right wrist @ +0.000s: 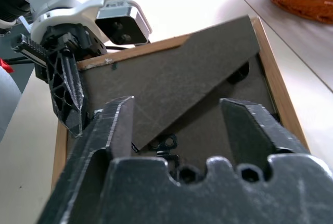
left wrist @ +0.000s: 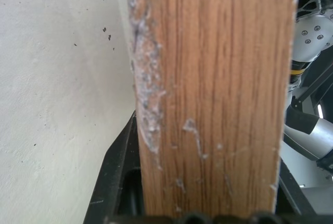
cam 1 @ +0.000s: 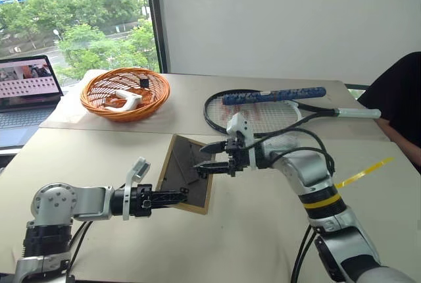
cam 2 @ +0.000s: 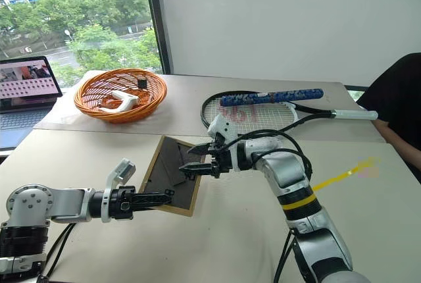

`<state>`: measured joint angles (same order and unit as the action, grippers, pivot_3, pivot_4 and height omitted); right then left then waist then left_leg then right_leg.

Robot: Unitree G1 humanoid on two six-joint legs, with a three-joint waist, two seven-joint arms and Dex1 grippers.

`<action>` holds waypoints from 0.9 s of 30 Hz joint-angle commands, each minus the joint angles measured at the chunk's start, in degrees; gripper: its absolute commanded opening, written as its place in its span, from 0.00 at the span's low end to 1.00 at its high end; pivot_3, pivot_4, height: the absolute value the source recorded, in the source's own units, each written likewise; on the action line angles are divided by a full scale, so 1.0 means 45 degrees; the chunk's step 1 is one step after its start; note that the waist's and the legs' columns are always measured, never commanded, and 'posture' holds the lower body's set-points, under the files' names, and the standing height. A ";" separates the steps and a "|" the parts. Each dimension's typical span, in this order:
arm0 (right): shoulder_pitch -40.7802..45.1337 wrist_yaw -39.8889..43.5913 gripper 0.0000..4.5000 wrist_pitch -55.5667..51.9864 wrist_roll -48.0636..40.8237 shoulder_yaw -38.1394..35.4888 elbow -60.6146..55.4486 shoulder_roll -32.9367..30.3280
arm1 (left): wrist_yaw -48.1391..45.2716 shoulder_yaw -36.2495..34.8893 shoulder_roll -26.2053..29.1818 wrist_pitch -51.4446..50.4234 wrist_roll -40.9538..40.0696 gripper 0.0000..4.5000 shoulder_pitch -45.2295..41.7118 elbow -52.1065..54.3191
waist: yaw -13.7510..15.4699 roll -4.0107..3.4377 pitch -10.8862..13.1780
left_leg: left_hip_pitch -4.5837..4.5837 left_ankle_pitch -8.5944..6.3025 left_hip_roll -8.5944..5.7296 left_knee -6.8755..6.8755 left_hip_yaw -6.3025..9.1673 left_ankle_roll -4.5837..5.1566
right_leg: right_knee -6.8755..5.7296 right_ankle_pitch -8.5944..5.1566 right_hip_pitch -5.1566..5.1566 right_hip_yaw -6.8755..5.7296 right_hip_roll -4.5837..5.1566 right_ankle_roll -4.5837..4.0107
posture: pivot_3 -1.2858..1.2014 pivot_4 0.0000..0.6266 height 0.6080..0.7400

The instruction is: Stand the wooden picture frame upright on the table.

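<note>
Nearest the camera, the left gripper point(cam 1: 176, 197) is seen with its fingers clamped on the near edge of the wooden picture frame point(cam 1: 181, 164), wood grain being pressed between them in the left wrist view. That frame is held tilted over the surface point(cam 1: 99, 158), dark grey back up, its fold-out stand point(right wrist: 177, 86) raised. Just above the back, the right gripper point(cam 1: 204, 160) is held with its fingers apart, nothing between them. Beyond those fingers, a racket point(cam 1: 263, 108) and an orange basket point(cam 1: 125, 92) are seen.
</note>
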<state>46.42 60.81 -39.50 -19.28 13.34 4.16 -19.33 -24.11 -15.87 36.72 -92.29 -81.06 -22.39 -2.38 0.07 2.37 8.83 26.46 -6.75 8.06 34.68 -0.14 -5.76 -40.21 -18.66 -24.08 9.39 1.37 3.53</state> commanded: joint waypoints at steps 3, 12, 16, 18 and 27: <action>0.0358 0.0575 0.86 -0.0444 -0.0546 0.0530 -0.0364 0.0212 | -0.0160 -0.0378 -0.0032 0.0198 -0.0852 0.27 -0.0253 0.0389 | -0.0009 -0.0002 0.0001 | 0.0000 0.0000 0.0000 -0.0009 0.0000 0.0000 | 0.0002 -0.0001 -0.0003 -0.0001 0.0001 0.0000 | 0.52 0.24 0.64; -0.0338 0.1312 0.86 0.0334 -0.1561 -0.0066 -0.2238 -0.0129 | 0.0318 -0.0403 0.0272 0.0065 -0.1754 0.27 -0.0570 -0.0832 | 0.0017 -0.0002 0.0002 | 0.0014 0.0000 0.0000 -0.0003 0.0010 -0.0001 | 0.0002 -0.0001 -0.0009 -0.0015 0.0002 -0.0001 | 0.52 0.24 0.64; -0.0600 0.1290 0.86 0.0866 -0.1450 -0.0302 -0.2661 -0.0664 | 0.0315 -0.0345 0.0575 0.0085 -0.2230 0.27 -0.0623 -0.1254 | 0.0016 -0.0002 0.0002 | 0.0014 0.0000 0.0000 -0.0009 0.0012 -0.0001 | 0.0001 -0.0002 -0.0012 -0.0015 0.0001 -0.0001 | 0.52 0.24 0.64; -0.0727 0.0976 0.86 0.1203 -0.1168 -0.0409 -0.2718 -0.0962 | 0.0304 -0.0237 0.0690 0.0105 -0.2478 0.27 -0.0627 -0.1299 | 0.0018 -0.0002 0.0002 | 0.0014 0.0000 0.0000 -0.0010 0.0012 -0.0001 | 0.0002 -0.0002 -0.0013 -0.0016 0.0000 -0.0002 | 0.52 0.24 0.64; -0.0863 0.0589 0.86 0.4074 0.0539 -0.1448 -0.2434 -0.3484 | -0.1047 -0.0326 0.1972 -0.0042 -0.2444 0.27 -0.0638 -0.2097 | -0.0004 -0.0001 0.0009 | 0.0018 0.0000 0.0000 -0.0023 0.0010 -0.0001 | 0.0015 -0.0006 -0.0021 -0.0015 0.0001 -0.0007 | 0.52 0.24 0.64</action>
<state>41.99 64.18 -26.12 -18.04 8.79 -5.06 -34.07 -25.76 -16.10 44.52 -92.30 -91.52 -24.24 -11.36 0.06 2.36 8.87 26.53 -6.75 8.06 34.56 -0.10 -5.77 -40.14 -18.69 -24.18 9.32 1.37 3.49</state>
